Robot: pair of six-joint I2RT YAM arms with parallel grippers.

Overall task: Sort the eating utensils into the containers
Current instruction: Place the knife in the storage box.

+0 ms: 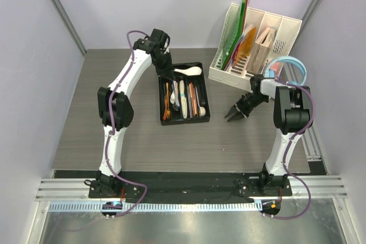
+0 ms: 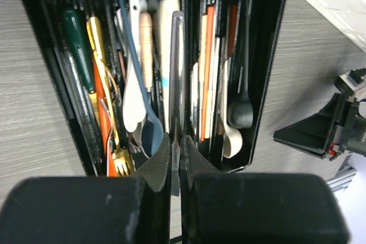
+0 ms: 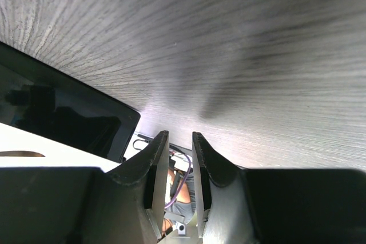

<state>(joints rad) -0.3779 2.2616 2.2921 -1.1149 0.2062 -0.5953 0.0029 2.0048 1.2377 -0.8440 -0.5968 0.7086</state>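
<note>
I see the black cutlery tray [image 1: 185, 121] lying flat mid-table, its long compartments running away from me. The left one holds a green-handled piece [image 2: 77, 38] and a gold fork [image 2: 118, 163]. Next over, a blue spoon [image 2: 150, 135] lies on a white spoon [image 2: 132, 110]. Further right are orange chopsticks [image 2: 209, 55], then a black spoon [image 2: 240, 112]. A white ceramic soup spoon [image 1: 189, 71] lies across the far end section. A steel knife [image 2: 177, 72] hangs lengthwise over the middle, pinched in my left gripper [image 2: 176, 144].
</note>
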